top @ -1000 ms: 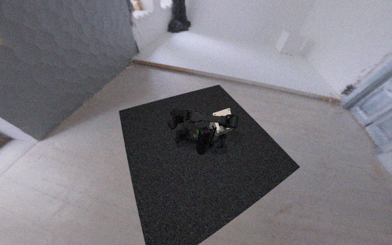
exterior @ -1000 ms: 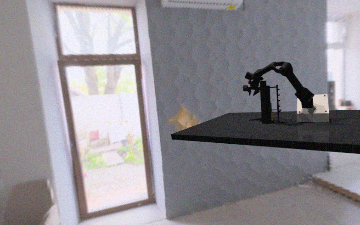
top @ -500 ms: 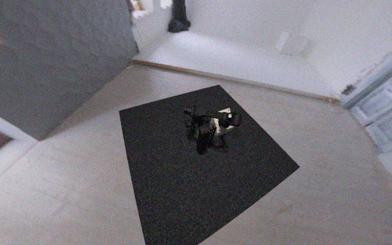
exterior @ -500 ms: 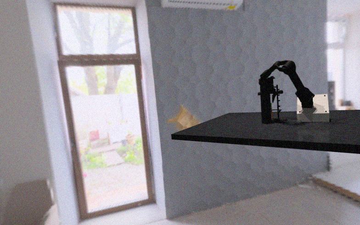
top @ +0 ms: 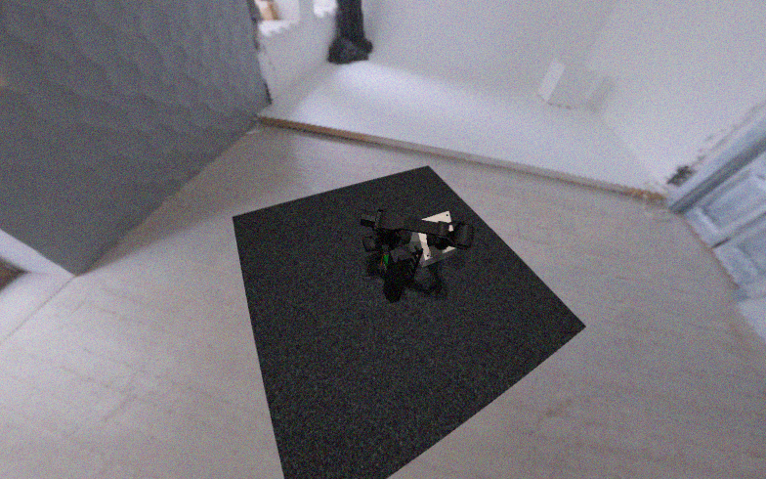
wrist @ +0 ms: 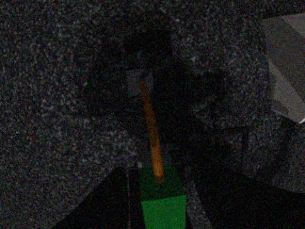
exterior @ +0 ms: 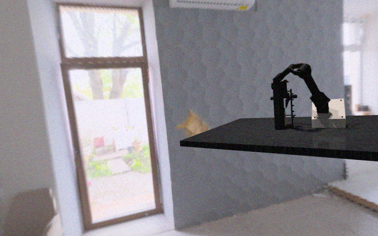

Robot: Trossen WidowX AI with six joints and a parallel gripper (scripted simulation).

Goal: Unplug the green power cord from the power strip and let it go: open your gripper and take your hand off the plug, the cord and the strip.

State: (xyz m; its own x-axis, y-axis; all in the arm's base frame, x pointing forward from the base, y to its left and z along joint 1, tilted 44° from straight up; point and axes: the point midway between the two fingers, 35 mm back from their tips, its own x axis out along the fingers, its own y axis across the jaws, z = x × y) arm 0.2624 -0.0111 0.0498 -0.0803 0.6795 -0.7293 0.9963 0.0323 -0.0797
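Counts, as seen from the room floor:
- One black jointed robot arm [exterior: 309,83].
- One dark flat table top [exterior: 250,138].
- One white angular block [exterior: 337,110] at the arm's foot.
- One tall black upright post [exterior: 279,111], with one thin black rung rack [exterior: 291,108] just beside it.
- One green block-shaped plug [wrist: 164,220], bearing one orange rod [wrist: 152,130].
- One brown-framed glazed door [exterior: 66,138].
- One white wall-mounted air conditioner [exterior: 211,4].
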